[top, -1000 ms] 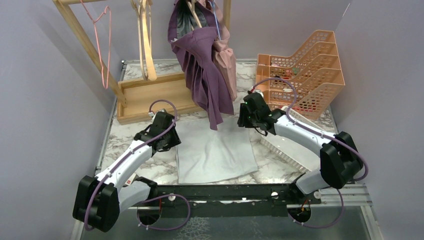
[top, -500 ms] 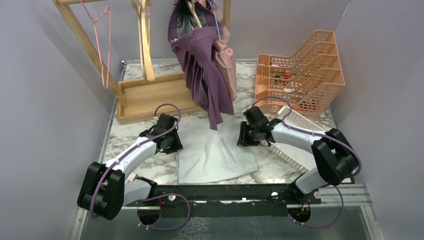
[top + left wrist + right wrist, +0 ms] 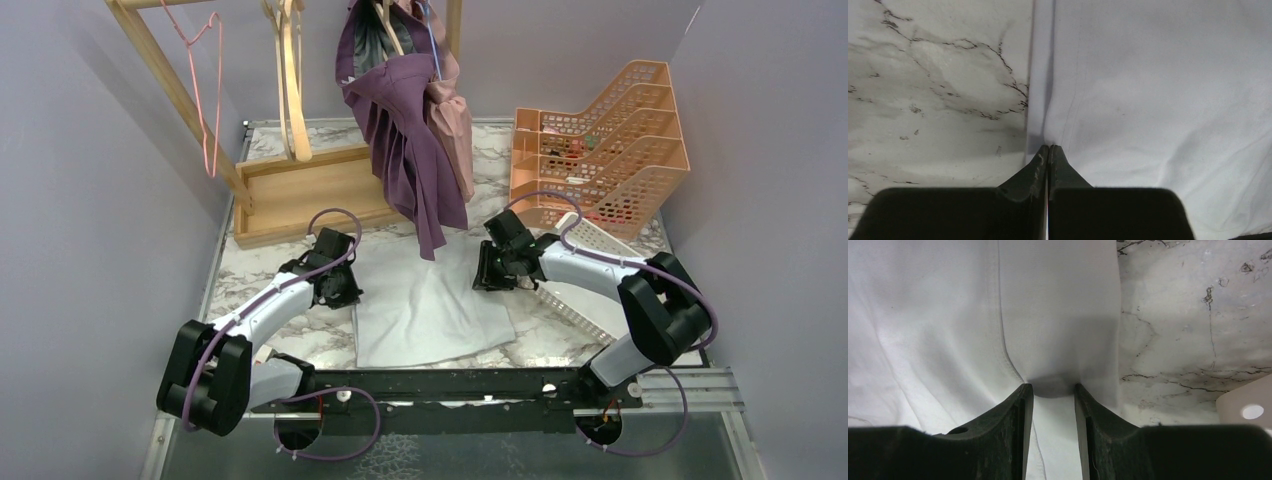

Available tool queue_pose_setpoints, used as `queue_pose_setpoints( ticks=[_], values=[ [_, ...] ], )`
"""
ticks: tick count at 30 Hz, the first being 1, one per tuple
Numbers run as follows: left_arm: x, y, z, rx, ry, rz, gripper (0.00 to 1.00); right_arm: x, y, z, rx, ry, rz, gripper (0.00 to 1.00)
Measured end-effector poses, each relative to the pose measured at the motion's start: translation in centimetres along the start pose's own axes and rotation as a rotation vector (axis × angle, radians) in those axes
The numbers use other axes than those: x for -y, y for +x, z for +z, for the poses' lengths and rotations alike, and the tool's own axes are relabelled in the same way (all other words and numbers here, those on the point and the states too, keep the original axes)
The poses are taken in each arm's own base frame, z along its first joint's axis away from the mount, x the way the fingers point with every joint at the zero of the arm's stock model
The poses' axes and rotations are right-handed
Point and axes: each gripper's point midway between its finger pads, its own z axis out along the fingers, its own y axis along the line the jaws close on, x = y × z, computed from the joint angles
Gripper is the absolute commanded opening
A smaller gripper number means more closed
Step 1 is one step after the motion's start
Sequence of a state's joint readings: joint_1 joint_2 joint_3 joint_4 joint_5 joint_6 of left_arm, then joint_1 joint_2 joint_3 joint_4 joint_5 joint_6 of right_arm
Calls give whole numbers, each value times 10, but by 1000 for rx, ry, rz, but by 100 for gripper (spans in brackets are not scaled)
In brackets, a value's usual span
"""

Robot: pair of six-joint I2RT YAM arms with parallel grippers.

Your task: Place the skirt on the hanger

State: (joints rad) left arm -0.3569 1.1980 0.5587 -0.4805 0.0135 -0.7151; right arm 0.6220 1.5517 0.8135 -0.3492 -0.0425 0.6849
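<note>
Skirt [image 3: 430, 310] lies flat on the table [image 3: 290, 345], well short of the hanger [image 3: 290, 90]. My left gripper [image 3: 1048, 150] is closed, apparently pinching the left edge. My right gripper [image 3: 1052, 390] is narrowly parted, straddling puckered cloth, unclamped. Paired edges suit an even lift.

Pale grey-white skirt [image 3: 430, 305] lies flat, lightly creased, btwn both grippers. Its left edge seam is pinched at L gripper [image 3: 1048, 147] tips; a puckered fold nr its right edge sits btwn R gripper [image 3: 1053, 387] fingers. Pink wire hanger [image 3: 205, 90] hangs upright, well beyond L gripper.
</note>
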Motion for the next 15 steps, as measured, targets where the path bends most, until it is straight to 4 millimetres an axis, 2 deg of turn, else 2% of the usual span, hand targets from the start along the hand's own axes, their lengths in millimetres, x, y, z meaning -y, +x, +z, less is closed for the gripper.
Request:
queue_pose_setpoints(
  ticks=[10,12,15],
  values=[
    [-20,-9,-10,55,-97,-13,1,19,-7,-4,27,143,53,40],
    [-21,-12,-13,66,-106,-17,17,25,-5,-5,23,177,55,41],
    [-17,-19,-20,89,-96,-20,35,27,-4,-9,19,179,37,44]
  ],
)
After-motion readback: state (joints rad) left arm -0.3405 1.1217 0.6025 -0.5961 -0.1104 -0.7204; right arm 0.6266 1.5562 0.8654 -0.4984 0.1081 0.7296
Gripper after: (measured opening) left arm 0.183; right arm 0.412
